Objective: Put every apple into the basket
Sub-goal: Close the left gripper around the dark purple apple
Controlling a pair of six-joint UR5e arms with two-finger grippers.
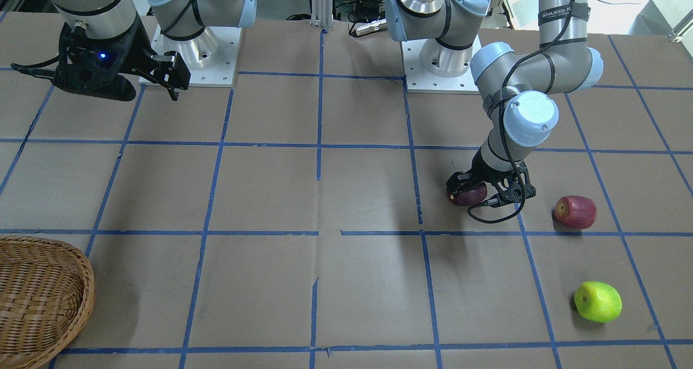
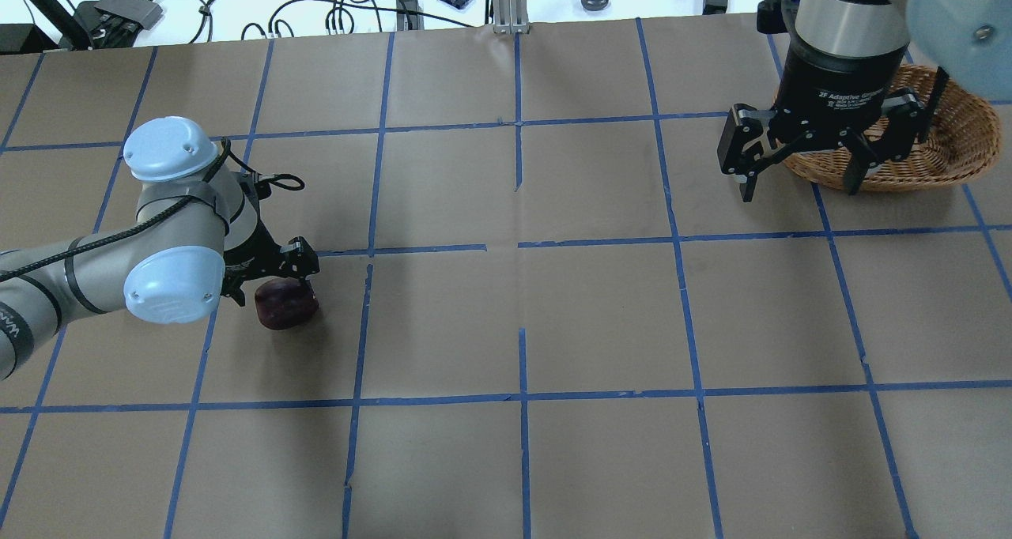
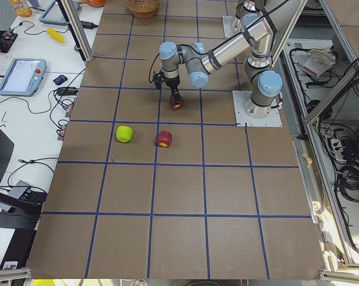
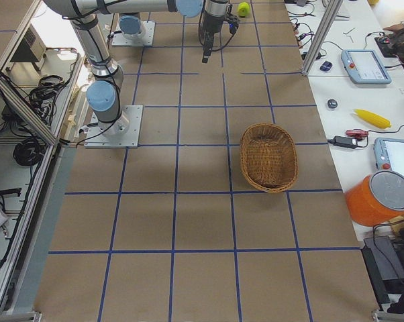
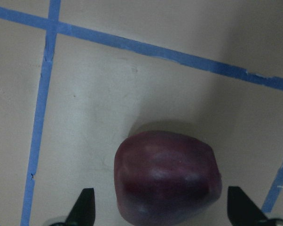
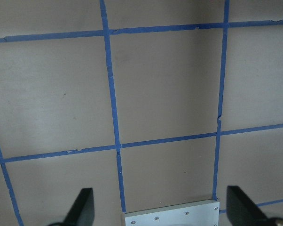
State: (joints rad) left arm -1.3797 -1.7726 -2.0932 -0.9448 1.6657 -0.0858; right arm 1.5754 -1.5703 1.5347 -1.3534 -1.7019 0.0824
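The table (image 1: 270,190) on my screens is covered in brown paper, cut into squares by blue tape (image 1: 319,109).

My left hand (image 2: 269,280) is hovering just above the dark maroon apple with its two fingers spread; the wrist view shows a gap between each fingertip and the skin, narrower on one side, so nothing is clamped; the apple sits on the paper just below the fingers. The red apple (image 1: 575,212) lies near that hand, off to its outer side, away from the other arm; the green apple (image 1: 597,301) lies beyond the red one, farther from the hand and farther out from the robot's base; the two do not touch.

My right hand (image 2: 800,177) hangs well above the table, close in by its own base, fingers wide apart; its wrist camera looks down on taped paper and the edge of a white base plate (image 6: 169,215). The wicker basket (image 2: 949,156) lies out ahead of that hand, toward the table's far edge, partly hidden behind it from overhead; all three apples lie on the paper on the other arm's side, well apart from the basket.
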